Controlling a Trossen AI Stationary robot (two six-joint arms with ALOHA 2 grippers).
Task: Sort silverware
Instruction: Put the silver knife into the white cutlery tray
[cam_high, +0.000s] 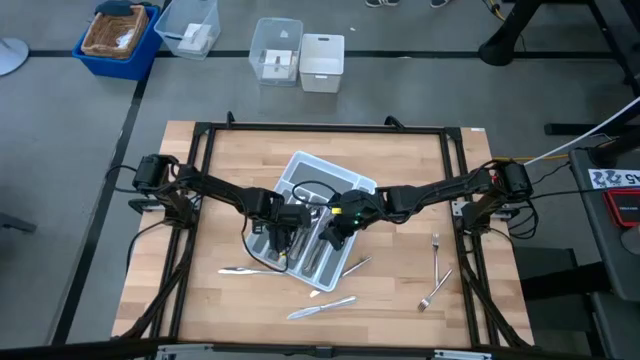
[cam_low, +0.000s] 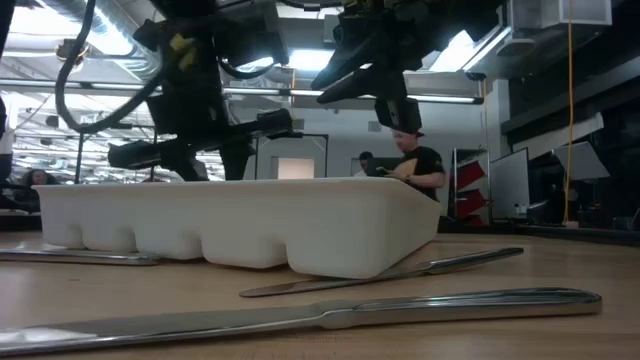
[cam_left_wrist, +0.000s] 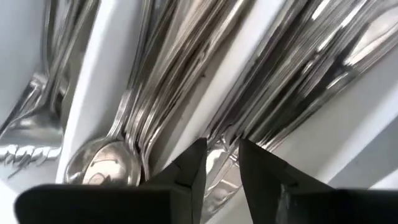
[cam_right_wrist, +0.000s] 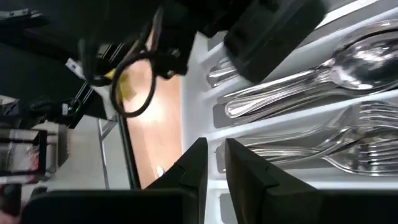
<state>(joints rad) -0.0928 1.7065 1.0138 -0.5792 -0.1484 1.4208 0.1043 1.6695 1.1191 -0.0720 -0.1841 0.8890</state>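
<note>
Left gripper (cam_left_wrist: 222, 163) above trayed silverware (cam_left_wrist: 292, 74)

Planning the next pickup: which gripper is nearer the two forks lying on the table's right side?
Right. The right gripper hovers over the tray, between it and the forks; the left gripper is farther, over the tray's other side.

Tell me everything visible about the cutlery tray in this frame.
The cutlery tray is a light grey plastic tray with long parallel compartments split by white walls. It lies flat but turned askew near the middle of the wooden table. Its compartments hold shiny forks and spoons, sorted by type. Both grippers hang over it: the left gripper just above one compartment, fingers slightly apart, and the right gripper higher up, tilted.
</note>
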